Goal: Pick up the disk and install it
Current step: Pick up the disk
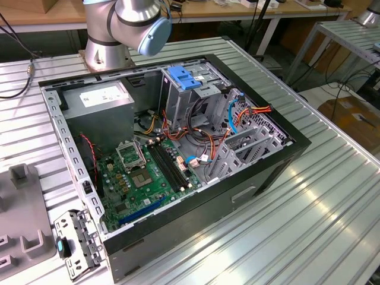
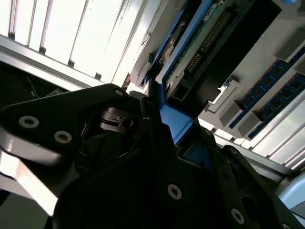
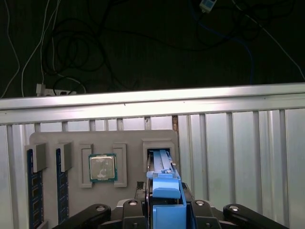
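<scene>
Here jaws clamp the disk (image 3: 166,191), processor chip (image 3: 102,167) and memory sticks (image 3: 31,191) alongside.

Open black computer case (image 1: 261,178) lying on a ribbed metal table (image 1: 320,225). Inside, green motherboard (image 1: 142,184), grey power supply (image 1: 98,98), tall grey drive cage (image 1: 175,104) topped by a blue latch (image 1: 183,77), orange wires (image 1: 196,133) beside it. In the first wrist view, grey fixture tray (image 3: 128,138) holding a processor chip (image 3: 102,167) and two memory modules (image 3: 30,191).
</scene>
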`<state>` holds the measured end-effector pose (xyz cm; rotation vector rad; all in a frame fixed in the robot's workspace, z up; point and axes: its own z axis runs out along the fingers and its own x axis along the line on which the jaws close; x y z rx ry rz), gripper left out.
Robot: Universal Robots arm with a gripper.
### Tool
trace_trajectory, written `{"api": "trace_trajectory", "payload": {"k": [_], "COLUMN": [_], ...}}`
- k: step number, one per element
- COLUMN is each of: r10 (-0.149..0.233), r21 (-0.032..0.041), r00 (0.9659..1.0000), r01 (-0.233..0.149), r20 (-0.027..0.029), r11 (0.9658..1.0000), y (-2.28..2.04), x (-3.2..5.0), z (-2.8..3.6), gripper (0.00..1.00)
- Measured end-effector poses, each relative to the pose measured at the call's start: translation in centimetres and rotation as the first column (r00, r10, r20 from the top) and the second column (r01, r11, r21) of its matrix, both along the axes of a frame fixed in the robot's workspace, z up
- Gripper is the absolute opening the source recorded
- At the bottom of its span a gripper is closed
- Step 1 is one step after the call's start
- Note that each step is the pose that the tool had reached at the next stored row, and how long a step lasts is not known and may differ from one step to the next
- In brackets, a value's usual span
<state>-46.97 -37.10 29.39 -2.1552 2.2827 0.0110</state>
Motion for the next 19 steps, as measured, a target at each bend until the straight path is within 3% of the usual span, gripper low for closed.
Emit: {"api": "trace_trajectory", "payload": {"k": [19], "r10": [0.001], "r21": [-0.0002], "r00": [1.0], "r01": [-0.001], "r20": [0.0], "r11": [1.0], "y": [0.0], "x": [0.0], "z": [0.52], "gripper": [0.37]}}
